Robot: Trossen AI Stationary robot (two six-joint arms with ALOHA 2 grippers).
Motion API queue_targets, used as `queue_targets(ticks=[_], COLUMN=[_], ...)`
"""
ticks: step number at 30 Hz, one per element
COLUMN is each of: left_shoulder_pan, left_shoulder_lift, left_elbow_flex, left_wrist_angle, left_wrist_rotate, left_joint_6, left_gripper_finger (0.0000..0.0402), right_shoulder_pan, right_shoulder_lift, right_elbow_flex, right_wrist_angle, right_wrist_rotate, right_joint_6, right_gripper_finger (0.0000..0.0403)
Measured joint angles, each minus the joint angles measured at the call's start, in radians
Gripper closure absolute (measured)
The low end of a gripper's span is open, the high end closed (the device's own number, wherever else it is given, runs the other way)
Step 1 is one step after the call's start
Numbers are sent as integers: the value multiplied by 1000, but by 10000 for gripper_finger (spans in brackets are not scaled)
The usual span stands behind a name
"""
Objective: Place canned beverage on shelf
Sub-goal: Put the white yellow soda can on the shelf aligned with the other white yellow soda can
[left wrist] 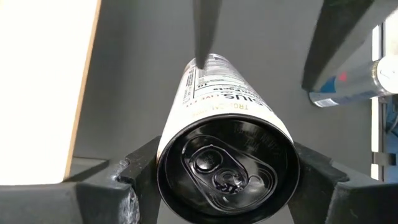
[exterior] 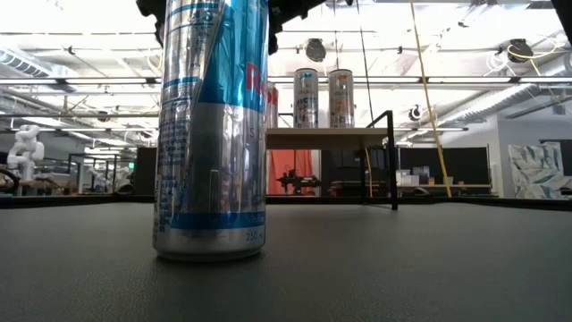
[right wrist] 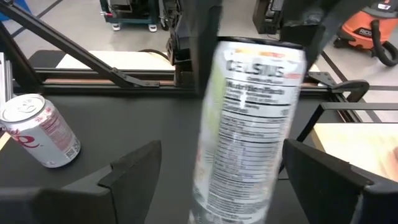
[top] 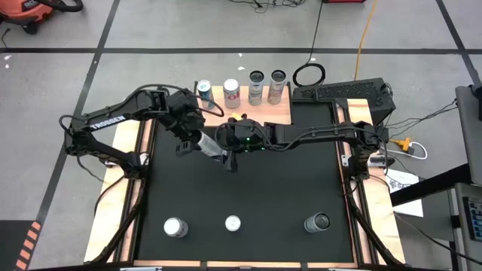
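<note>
High view: can (top: 212, 146) between left hand (top: 190, 144), right hand (top: 230, 154).

Orange shop vacuum (top: 34, 11), yellow cable (top: 367, 30), black cable coil (top: 309, 74) on the floor beyond the table

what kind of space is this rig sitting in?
Likely a robotics lab or workshop: a big open hall with exposed ceiling trusses and strip lights, an orange shop vacuum on the grey concrete floor, and a white robot arm in the background.
</note>
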Motion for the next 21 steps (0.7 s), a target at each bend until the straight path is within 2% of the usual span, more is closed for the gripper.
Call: queue_targets(ticks=[5,21], left_shoulder_pan=[-20,-55], left_shoulder_lift=[0,0], left_elbow_flex=[0,0], left_wrist_angle=[37,83], left_wrist_rotate=[5,6], left_joint_6=[-22,-22], left_gripper_finger=[151,151], right_shoulder_pan=[0,0], right_shoulder_lift=[0,62], right_elbow_flex=[0,0], right_wrist_angle=[5,-5], right_wrist_rotate=[34,25], right_joint_6=[0,24], right_gripper_finger=[87,93])
